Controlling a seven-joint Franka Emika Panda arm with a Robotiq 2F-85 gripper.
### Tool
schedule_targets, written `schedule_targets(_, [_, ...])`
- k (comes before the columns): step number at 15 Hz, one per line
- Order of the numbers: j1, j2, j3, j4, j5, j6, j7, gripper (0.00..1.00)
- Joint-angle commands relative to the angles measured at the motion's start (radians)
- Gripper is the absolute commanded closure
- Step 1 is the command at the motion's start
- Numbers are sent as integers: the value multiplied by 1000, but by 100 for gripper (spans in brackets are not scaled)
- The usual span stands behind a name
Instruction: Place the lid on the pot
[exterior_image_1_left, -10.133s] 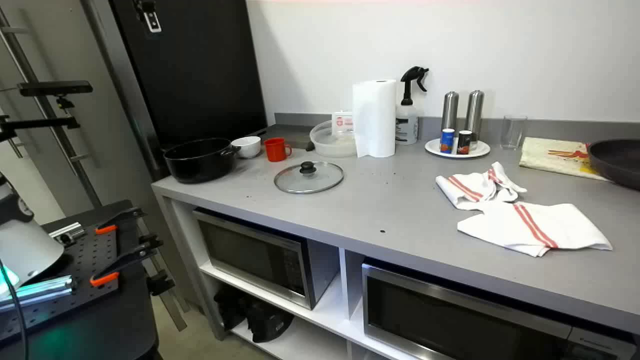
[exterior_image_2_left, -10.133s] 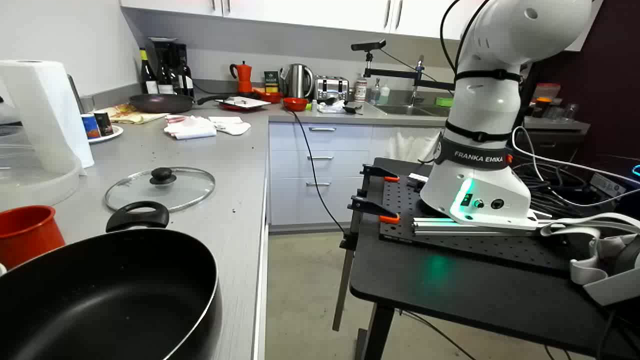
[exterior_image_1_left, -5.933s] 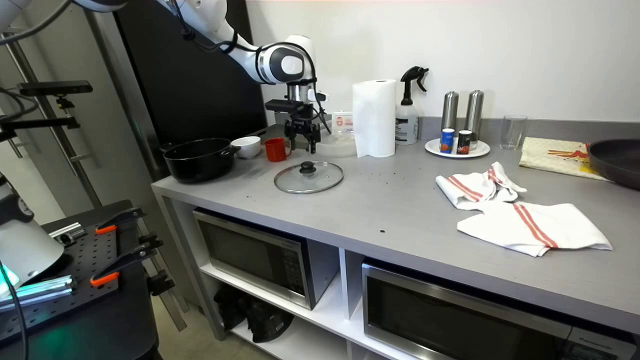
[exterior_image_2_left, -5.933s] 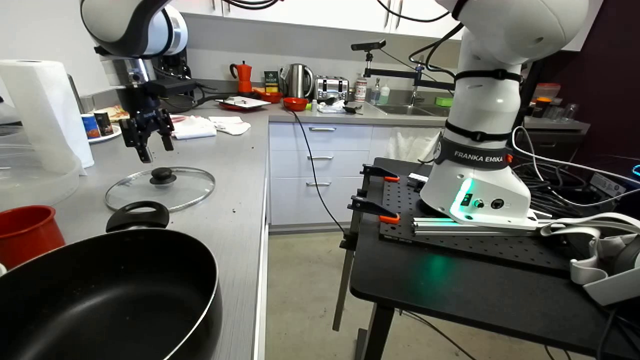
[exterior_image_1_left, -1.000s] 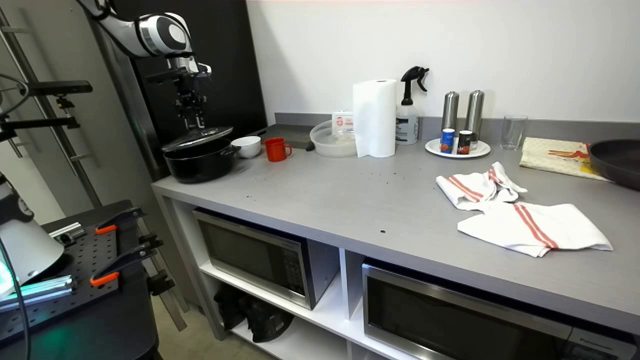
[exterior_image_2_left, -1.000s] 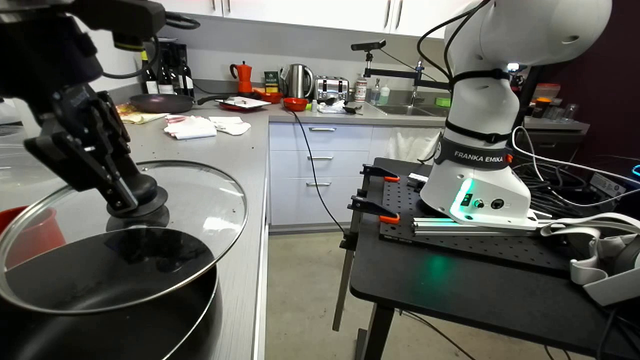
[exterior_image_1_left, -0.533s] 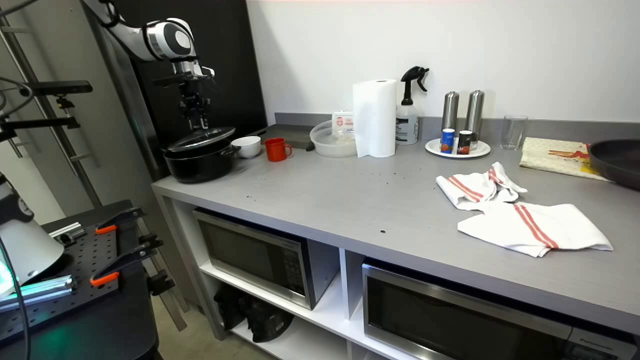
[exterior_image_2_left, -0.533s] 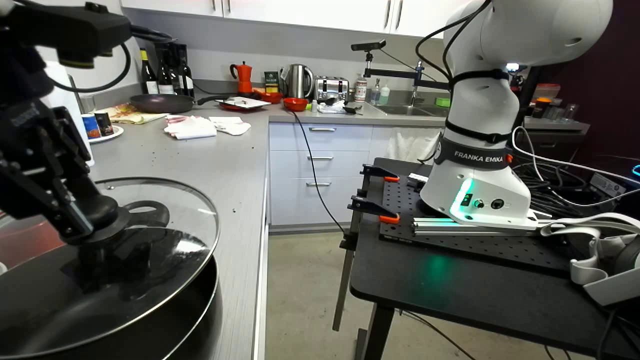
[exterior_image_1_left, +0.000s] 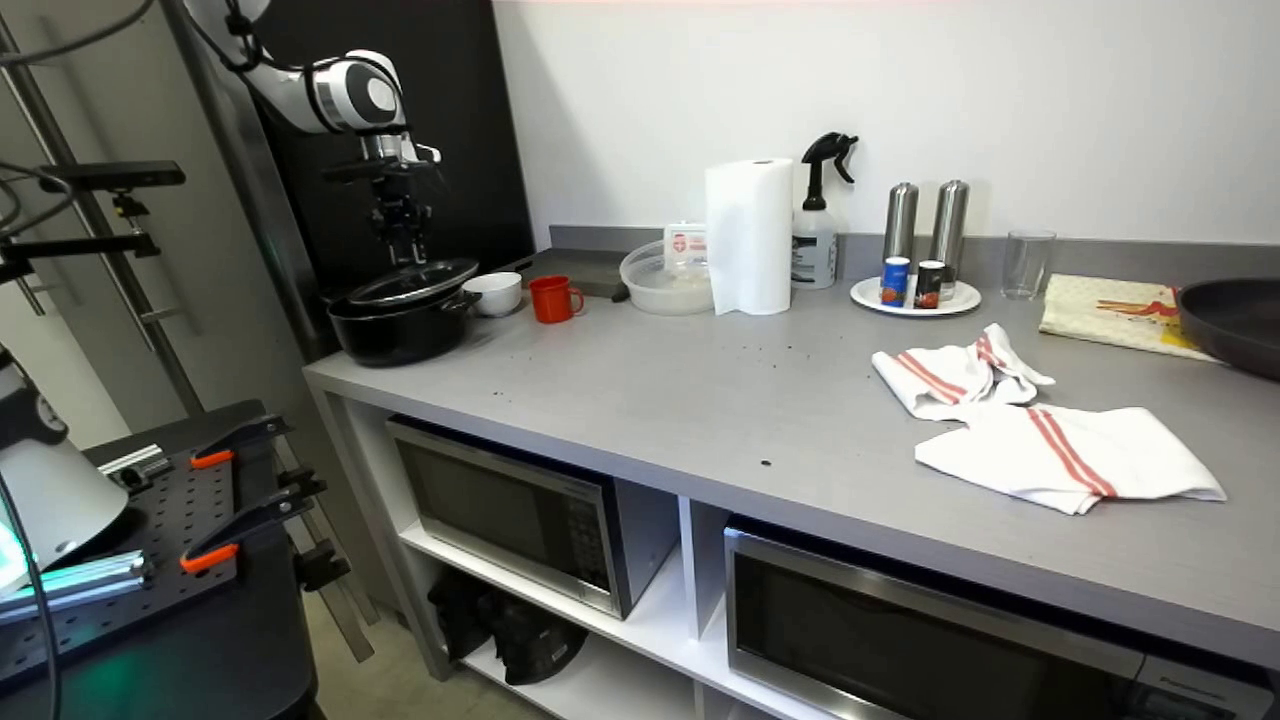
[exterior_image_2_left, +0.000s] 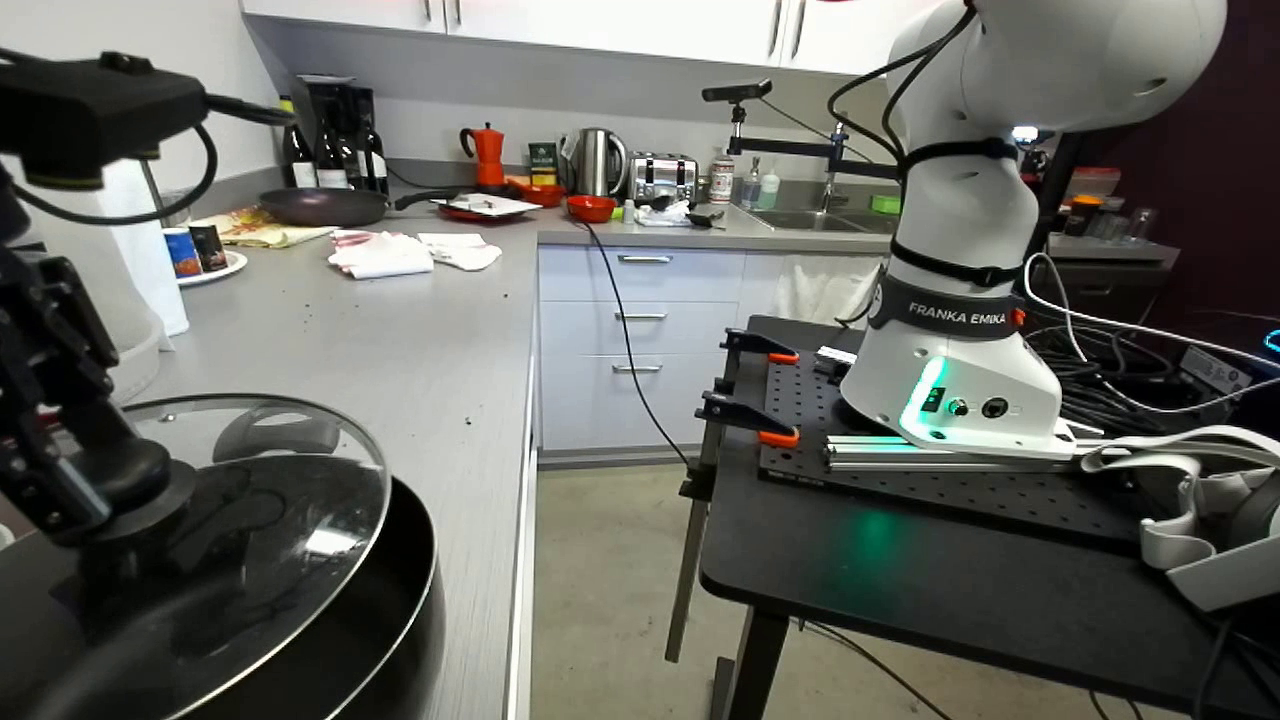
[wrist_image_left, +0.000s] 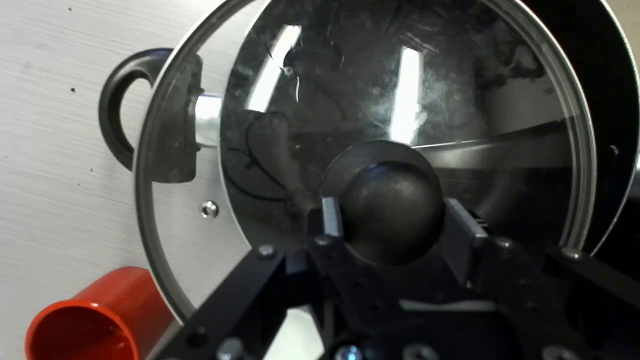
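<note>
My gripper (wrist_image_left: 395, 215) is shut on the round black knob (wrist_image_left: 395, 200) of the glass lid (wrist_image_left: 320, 90), one pad on either side. The black pot (exterior_image_1_left: 395, 335) stands at the counter's end, with the lid (exterior_image_1_left: 415, 282) over its mouth, slightly tilted. In the wrist view the lid sits off-centre: its metal rim reaches over the pot's loop handle (wrist_image_left: 117, 110), while a strip of the pot's dark inside (wrist_image_left: 617, 125) shows at the right. An exterior view also shows a gap between lid (exterior_image_2_left: 300, 560) and pot rim (exterior_image_2_left: 425, 620). Whether they touch I cannot tell.
Close to the pot are a white bowl (exterior_image_1_left: 495, 294) and a red mug (exterior_image_1_left: 555, 299), which the lid's edge partly overlaps in the wrist view. Farther along stand a clear plastic tub (exterior_image_1_left: 665, 290) and a paper towel roll (exterior_image_1_left: 750, 240). A dark panel (exterior_image_1_left: 400, 120) rises behind the pot.
The lid, earlier flat on the counter, was gripped and carried over to the pot. During the last second, gripper and lid have sunk a little and shifted towards the white bowl.
</note>
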Motion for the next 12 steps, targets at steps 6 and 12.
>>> schedule_targets(6, [10,20,0,34,53,44,-6,75])
schedule_targets(12, [16,-26,-4,-25,64,107,21,75])
